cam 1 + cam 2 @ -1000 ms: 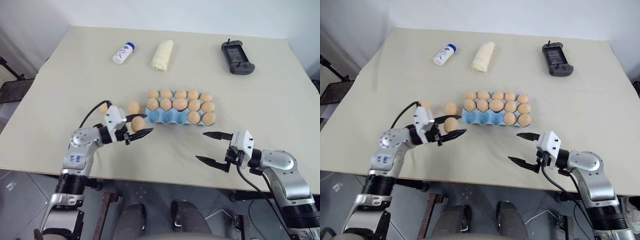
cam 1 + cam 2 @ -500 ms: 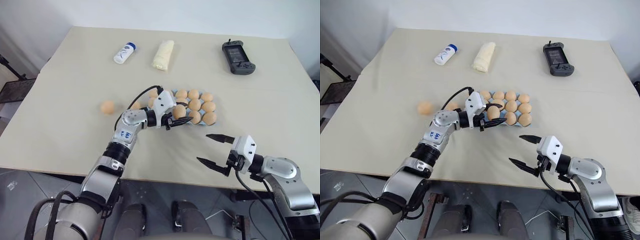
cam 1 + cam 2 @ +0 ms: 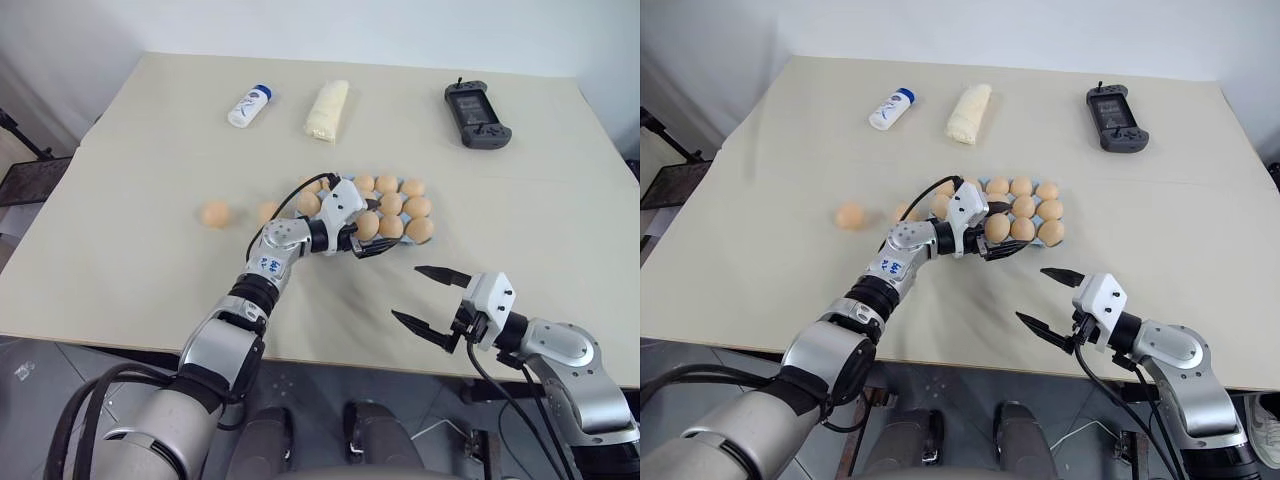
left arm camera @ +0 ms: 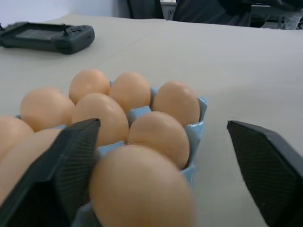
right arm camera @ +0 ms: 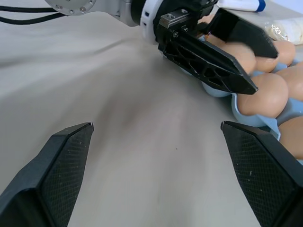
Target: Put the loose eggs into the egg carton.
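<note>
Now, on the beige table (image 3: 120,250), the left gripper (image 3: 366,236) has released an egg (image 3: 367,226) into the light blue moulded egg carton (image 3: 425,240), jaws apart like the idle right gripper (image 3: 425,298).

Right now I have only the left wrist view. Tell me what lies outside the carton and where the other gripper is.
Observer: Two loose eggs lie on the table, on the robot's left of the egg carton.
Operator: Report the right gripper.
Observer: The right gripper is open, above the table's near edge and apart from the carton.
Operator: Name what else is out there.
Observer: A white bottle and a cream wrapped roll lie side by side at the far side.
</note>
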You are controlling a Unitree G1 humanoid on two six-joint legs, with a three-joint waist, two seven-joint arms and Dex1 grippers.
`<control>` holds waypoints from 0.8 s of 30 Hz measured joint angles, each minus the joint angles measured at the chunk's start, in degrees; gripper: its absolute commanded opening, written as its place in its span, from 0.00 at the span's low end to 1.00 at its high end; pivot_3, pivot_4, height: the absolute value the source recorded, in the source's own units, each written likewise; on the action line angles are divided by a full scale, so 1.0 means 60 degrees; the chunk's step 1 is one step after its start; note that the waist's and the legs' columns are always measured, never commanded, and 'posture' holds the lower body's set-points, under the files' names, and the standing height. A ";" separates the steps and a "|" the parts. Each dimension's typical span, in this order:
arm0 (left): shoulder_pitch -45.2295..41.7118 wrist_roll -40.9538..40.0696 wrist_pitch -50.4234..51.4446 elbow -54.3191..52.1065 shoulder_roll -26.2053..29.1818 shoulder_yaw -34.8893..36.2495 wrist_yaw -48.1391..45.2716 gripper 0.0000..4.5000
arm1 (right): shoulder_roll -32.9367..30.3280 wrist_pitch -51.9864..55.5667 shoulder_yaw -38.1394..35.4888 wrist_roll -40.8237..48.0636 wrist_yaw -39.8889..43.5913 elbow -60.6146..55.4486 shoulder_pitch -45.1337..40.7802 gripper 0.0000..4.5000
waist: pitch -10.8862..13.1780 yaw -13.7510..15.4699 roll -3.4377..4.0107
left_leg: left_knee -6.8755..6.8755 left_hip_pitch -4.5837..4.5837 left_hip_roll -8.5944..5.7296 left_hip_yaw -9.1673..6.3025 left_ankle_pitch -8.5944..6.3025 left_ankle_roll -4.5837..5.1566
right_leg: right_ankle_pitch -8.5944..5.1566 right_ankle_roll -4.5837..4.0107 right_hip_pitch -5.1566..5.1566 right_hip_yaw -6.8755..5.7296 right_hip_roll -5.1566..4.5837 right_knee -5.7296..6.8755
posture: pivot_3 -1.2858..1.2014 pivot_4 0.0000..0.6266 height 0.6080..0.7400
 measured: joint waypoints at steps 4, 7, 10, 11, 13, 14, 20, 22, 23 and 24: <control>0.0213 -0.0069 -0.0113 -0.0557 0.0438 0.0151 -0.0465 1.00 | 0.0060 0.0112 0.0103 0.0014 -0.0002 -0.0027 -0.0082 1.00 | 0.0000 -0.0013 0.0000 | -0.0002 -0.0001 0.0000 0.0001 0.0001 -0.0003 | 0.0000 0.0000 -0.0002 0.0002 -0.0001 0.0000 | 0.52 0.24 1.00; 0.1107 -0.0471 0.0062 -0.2369 0.1133 0.0290 -0.1366 1.00 | 0.0085 0.0134 0.0216 0.0028 0.0083 0.0002 -0.0296 1.00 | -0.0001 -0.0047 0.0002 | -0.0014 0.0003 0.0004 -0.0001 0.0020 -0.0040 | 0.0000 0.0000 -0.0005 0.0003 0.0000 0.0001 | 0.52 0.24 1.00; 0.2255 -0.0748 0.0422 -0.3878 0.1952 0.0354 -0.1968 1.00 | 0.0098 0.0124 0.0229 0.0035 0.0166 0.0053 -0.0472 1.00 | -0.0001 -0.0035 0.0002 | -0.0016 0.0006 0.0008 -0.0005 0.0020 -0.0042 | 0.0000 -0.0001 -0.0004 0.0001 0.0000 0.0005 | 0.52 0.24 1.00; 0.2663 -0.0848 0.0584 -0.4310 0.2232 0.0417 -0.2083 1.00 | 0.0109 0.0124 0.0241 0.0035 0.0201 0.0077 -0.0539 1.00 | -0.0001 -0.0026 0.0002 | -0.0014 0.0005 0.0008 -0.0007 0.0019 -0.0038 | 0.0000 -0.0001 -0.0004 0.0002 -0.0001 0.0004 | 0.52 0.24 1.00; 0.3519 -0.1090 0.0847 -0.5245 0.2824 0.0686 -0.2199 1.00 | 0.0176 0.0113 0.0291 0.0046 0.0270 0.0121 -0.0753 1.00 | -0.0001 -0.0040 0.0002 | -0.0009 0.0005 0.0008 -0.0008 0.0005 -0.0012 | 0.0000 -0.0001 -0.0002 0.0006 -0.0005 0.0002 | 0.52 0.24 1.00; 0.4128 -0.1280 0.0968 -0.5821 0.3270 0.0929 -0.2248 1.00 | 0.0235 0.0098 0.0303 0.0087 0.0280 0.0140 -0.0849 1.00 | -0.0001 -0.0098 0.0001 | -0.0011 0.0007 0.0010 -0.0006 0.0003 -0.0009 | 0.0000 -0.0001 -0.0001 0.0012 -0.0005 0.0002 | 0.52 0.24 1.00; 0.6574 -0.1880 0.1415 -0.7160 0.4723 0.2793 -0.1491 1.00 | 0.0491 0.0080 0.0316 0.0213 0.0304 0.0363 -0.1108 1.00 | -0.0001 -0.0134 0.0001 | -0.0013 0.0008 0.0004 -0.0030 0.0007 0.0004 | -0.0004 -0.0008 0.0011 -0.0008 -0.0028 -0.0007 | 0.52 0.24 1.00; 0.6895 -0.1964 0.1505 -0.7239 0.4873 0.3213 -0.1137 1.00 | 0.0504 0.0062 0.0317 0.0223 0.0308 0.0381 -0.1129 1.00 | -0.0001 -0.0089 0.0001 | -0.0013 0.0009 0.0000 -0.0030 0.0006 0.0010 | -0.0004 -0.0009 0.0015 -0.0006 -0.0035 -0.0010 | 0.52 0.24 1.00; 0.7053 -0.2049 0.1656 -0.7253 0.4960 0.3428 -0.0966 1.00 | 0.0511 0.0057 0.0317 0.0223 0.0308 0.0393 -0.1128 1.00 | -0.0001 -0.0085 0.0001 | -0.0014 0.0009 0.0000 -0.0029 0.0006 0.0010 | -0.0004 -0.0009 0.0014 -0.0005 -0.0035 -0.0010 | 0.52 0.24 1.00; 0.7189 -0.2109 0.1850 -0.7279 0.5024 0.3603 -0.0828 1.00 | 0.0515 0.0052 0.0316 0.0223 0.0306 0.0419 -0.1128 1.00 | -0.0001 -0.0083 0.0001 | -0.0018 0.0009 0.0000 -0.0029 0.0006 0.0010 | -0.0004 -0.0009 0.0013 -0.0006 -0.0035 -0.0012 | 0.52 0.24 1.00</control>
